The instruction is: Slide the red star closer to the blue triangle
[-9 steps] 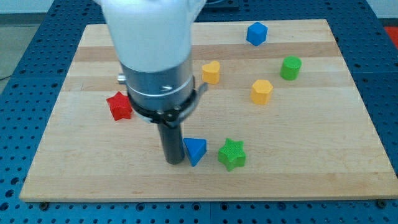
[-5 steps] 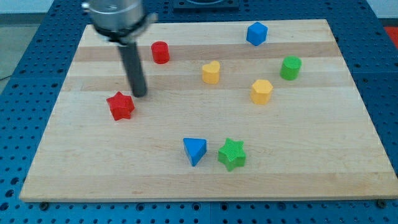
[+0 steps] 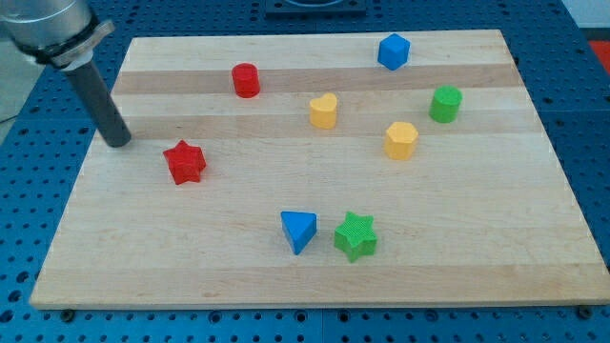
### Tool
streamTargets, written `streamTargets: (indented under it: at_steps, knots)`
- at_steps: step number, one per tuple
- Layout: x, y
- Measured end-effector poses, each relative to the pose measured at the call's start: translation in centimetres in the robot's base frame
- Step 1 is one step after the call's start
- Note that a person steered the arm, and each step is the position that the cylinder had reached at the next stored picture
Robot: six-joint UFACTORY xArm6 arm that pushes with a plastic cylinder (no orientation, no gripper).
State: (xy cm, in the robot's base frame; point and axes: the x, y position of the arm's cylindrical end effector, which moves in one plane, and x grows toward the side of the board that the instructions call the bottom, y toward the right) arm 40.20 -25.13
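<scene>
The red star [image 3: 184, 162] lies on the wooden board [image 3: 477, 238] at the view's left. The blue triangle [image 3: 298, 231] lies lower, near the view's bottom centre, well apart from the star. My tip [image 3: 118, 143] rests on the board near its left edge, up and to the left of the red star, with a gap between them. The dark rod rises from it toward the view's top left.
A green star [image 3: 355, 235] sits just right of the blue triangle. A red cylinder [image 3: 246, 80], yellow heart [image 3: 324, 110], yellow hexagonal block [image 3: 401, 139], green cylinder [image 3: 444, 103] and blue block [image 3: 393, 51] lie across the upper board.
My tip moved from beside the blue triangle up past the red star, then left to the board's left edge. No block has moved.
</scene>
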Motion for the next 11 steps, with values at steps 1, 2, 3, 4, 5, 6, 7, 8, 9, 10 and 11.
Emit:
streamTargets:
  at_steps: [1, 2, 3, 4, 5, 6, 7, 8, 9, 10, 11]
  knots:
    - [2.4, 5.6]
    - [9.3, 9.7]
    - [11.3, 11.0]
    - [7.0, 9.5]
    - [4.6, 10.9]
    - [6.4, 13.3]
    - [10.8, 14.1]
    - [13.1, 14.4]
    - [12.3, 13.9]
    - [12.9, 12.3]
    - [15.0, 12.3]
